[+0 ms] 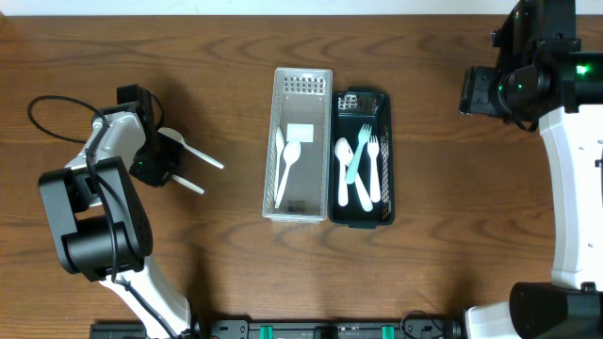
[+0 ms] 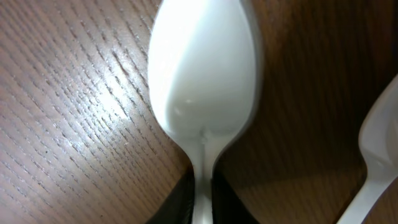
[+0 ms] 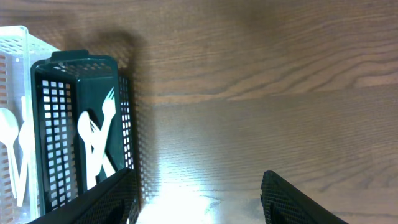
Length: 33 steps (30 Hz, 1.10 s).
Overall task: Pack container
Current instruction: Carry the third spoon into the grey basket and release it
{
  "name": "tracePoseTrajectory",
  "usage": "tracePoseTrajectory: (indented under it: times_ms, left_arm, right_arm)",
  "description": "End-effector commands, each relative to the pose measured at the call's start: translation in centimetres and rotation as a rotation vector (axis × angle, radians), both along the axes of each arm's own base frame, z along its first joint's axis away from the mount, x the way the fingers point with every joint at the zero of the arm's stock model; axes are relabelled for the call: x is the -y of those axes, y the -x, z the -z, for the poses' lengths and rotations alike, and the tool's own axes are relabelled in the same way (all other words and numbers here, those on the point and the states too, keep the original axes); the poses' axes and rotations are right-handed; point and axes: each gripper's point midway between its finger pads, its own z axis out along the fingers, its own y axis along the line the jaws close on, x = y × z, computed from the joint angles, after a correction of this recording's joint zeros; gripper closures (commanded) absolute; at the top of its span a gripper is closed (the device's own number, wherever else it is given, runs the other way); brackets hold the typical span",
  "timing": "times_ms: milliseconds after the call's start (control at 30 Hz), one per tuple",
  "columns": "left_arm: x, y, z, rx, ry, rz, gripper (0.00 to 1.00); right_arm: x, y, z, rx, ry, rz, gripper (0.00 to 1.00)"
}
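A dark brown wood-grain table [image 1: 424, 273] fills every view, and we see nothing of the room beyond a pale strip along the top edge of the overhead view. Lamp glare whitens the grain in both wrist views.

At the middle, touching side by side, stand a white perforated plastic basket [image 1: 268, 160] holding white plastic spoons [image 1: 285, 165] and a dark green perforated plastic basket [image 1: 388, 160] holding white plastic forks [image 1: 373, 151] and more cutlery. A small white rectangle in the white basket is too plain to identify.

Well to the left, the left gripper [image 2: 202, 199] has its jaws pressed against the handle of a white plastic spoon on the table [image 2: 202, 68] – only their tips show, cut off at the frame's bottom. A second white spoon [image 2: 379, 162] is cropped at the edge. The right gripper [image 3: 198, 177] hangs beside the green basket – jaws wide apart, holding nothing.
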Motion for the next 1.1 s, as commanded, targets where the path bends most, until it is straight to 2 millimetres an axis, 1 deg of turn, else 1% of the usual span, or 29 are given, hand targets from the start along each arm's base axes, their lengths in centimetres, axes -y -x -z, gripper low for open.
tracePoseTrajectory:
  times_ms: [0, 67, 133, 233, 267, 333, 400, 433, 533, 633, 700, 767, 833, 933, 1000, 1067]
  left_arm:
    - [0.1, 1.2, 1.6, -0.065, 0.003, 0.009, 0.91]
    - [0.1, 1.2, 1.6, -0.065, 0.004, 0.023, 0.94]
    - [0.1, 1.2, 1.3, -0.064, 0.003, 0.043, 0.94]
    - [0.0, 1.5, -0.2, -0.057, -0.018, 0.067, 0.94]
    - [-0.2, 1.6, -0.9, -0.051, -0.04, 0.074, 0.94]
    - [-0.3, 1.5, -3.2, -0.022, -0.093, 0.108, 0.94]
    - [0.5, 1.1, -5.9, 0.04, -0.133, 0.17, 0.94]
    - [1.2, 0.8, -7.3, 0.078, -0.144, 0.207, 0.94]
    - [4.6, 0.7, -11.9, 0.2, -0.165, 0.339, 0.94]
    - [9.4, 0.9, -15.7, 0.323, -0.177, 0.512, 0.94]
    - [12.8, 1.2, -17.4, 0.396, -0.174, 0.639, 0.94]
    - [16.3, 1.7, -18.6, 0.452, -0.167, 0.769, 0.94]
    - [19.1, 2.0, -19.0, 0.487, -0.175, 0.872, 0.94]
    - [23.3, 2.2, -18.6, 0.52, -0.202, 1.058, 0.94]
    - [25.7, 2.3, -17.7, 0.525, -0.198, 1.15, 0.94]
    - [27.5, 2.3, -16.0, 0.498, -0.194, 1.211, 0.94]
  right_arm:
    - [0.4, -0.1, -0.1, 0.001, 0.012, 0.001, 0.33]
    - [0.5, -0.1, -0.1, 0.001, 0.012, 0.001, 0.33]
    - [0.5, -0.1, -0.1, 0.001, 0.012, 0.001, 0.33]
    - [0.5, -0.1, -0.1, 0.001, 0.012, 0.001, 0.33]
    - [0.5, -0.1, -0.1, 0.001, 0.012, 0.002, 0.33]
    - [0.5, -0.1, -0.1, 0.002, 0.012, 0.003, 0.33]
    - [0.5, -0.2, -0.1, 0.006, 0.012, 0.003, 0.33]
    - [0.5, -0.2, -0.1, 0.007, 0.012, 0.003, 0.33]
    - [0.5, -0.3, -0.2, 0.009, 0.012, 0.003, 0.33]
    - [0.5, -0.3, -0.2, 0.01, 0.012, 0.003, 0.33]
    - [0.5, -0.3, -0.2, 0.013, 0.012, 0.003, 0.33]
    - [0.5, -0.3, -0.2, 0.013, 0.012, 0.003, 0.33]
    - [0.5, -0.3, -0.2, 0.013, 0.012, 0.003, 0.32]
    - [0.5, -0.3, -0.2, 0.013, 0.012, 0.003, 0.32]
    - [0.5, -0.3, -0.2, 0.013, 0.012, 0.003, 0.32]
    - [0.5, -0.3, -0.2, 0.009, 0.012, 0.003, 0.32]
